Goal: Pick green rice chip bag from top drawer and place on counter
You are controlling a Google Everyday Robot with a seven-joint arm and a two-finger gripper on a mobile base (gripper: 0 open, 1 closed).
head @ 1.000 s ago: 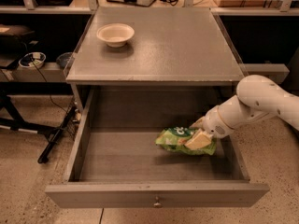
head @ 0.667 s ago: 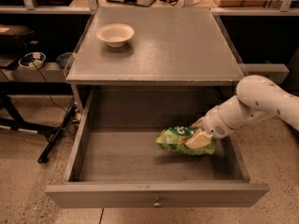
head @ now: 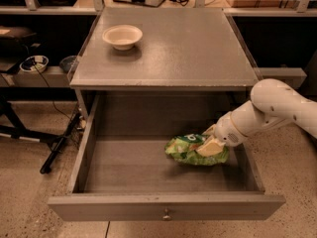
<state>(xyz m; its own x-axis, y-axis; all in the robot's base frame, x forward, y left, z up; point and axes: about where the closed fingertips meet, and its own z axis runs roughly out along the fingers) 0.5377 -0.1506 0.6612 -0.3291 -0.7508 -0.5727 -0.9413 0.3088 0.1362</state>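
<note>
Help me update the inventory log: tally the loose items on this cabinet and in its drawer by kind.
Snack bags: 1, the green rice chip bag in the top drawer, end effector at its right end.
Bowls: 1, the cream bowl on the counter.
Total: 2.

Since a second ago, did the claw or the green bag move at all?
The claw closed on the bag. The claw is down in the drawer at the bag, same as before. The bowl is on the counter, same place.
</note>
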